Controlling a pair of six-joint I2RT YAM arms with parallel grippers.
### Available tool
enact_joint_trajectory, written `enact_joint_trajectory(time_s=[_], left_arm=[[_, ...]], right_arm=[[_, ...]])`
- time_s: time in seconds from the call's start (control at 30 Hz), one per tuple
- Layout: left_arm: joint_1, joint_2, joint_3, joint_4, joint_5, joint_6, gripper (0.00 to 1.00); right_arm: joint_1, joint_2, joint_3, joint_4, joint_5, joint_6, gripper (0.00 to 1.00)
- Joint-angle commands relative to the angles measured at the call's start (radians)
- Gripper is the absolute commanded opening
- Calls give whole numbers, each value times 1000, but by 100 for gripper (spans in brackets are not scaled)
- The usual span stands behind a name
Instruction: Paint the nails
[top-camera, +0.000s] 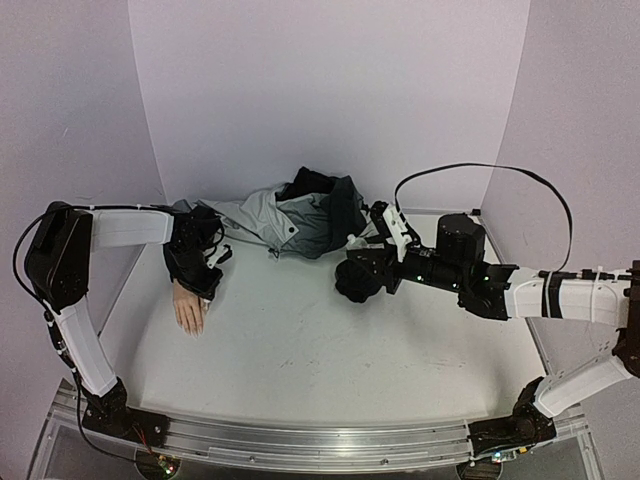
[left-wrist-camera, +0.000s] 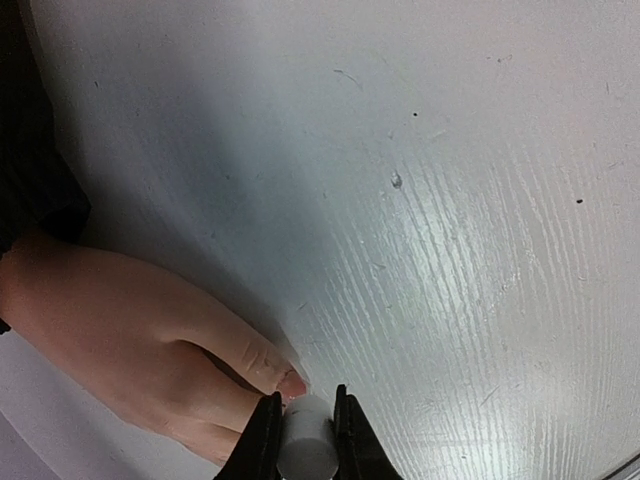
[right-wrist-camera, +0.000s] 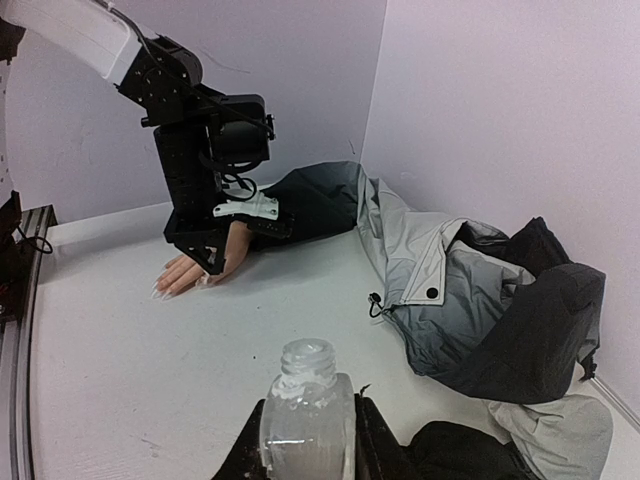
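Observation:
The pale mannequin hand lies flat at the table's left, its wrist in the jacket's dark sleeve. My left gripper is shut on a white cylindrical cap, right above a fingertip whose nail looks pinkish. What hangs below the cap is hidden. From the right wrist view, the left gripper covers part of the hand, and pale nails show at the fingertips. My right gripper is shut on a small clear glass bottle with an open neck, held mid-table.
A grey-black jacket lies bunched at the back centre, reaching toward the right gripper. Purple walls close in the back and both sides. An aluminium rail runs along the near edge.

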Motion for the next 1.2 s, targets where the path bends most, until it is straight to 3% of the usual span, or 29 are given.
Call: enact_joint_trajectory(time_s=[0.0,0.23,0.4,1.17], left_arm=[[5,-46,0,-41,74,-19,0],[10,-73,63,-85,91,-60,0],[19,-49,101,-59,-9,-57,0],[32,-27,22,-1,-10,-24,0]], right_arm=[[5,-28,11,69,-22,9,0],[5,-37,9,68,-22,10,0],[5,-31,11,68,-22,9,0],[4,-25,11,69,-21,8,0]])
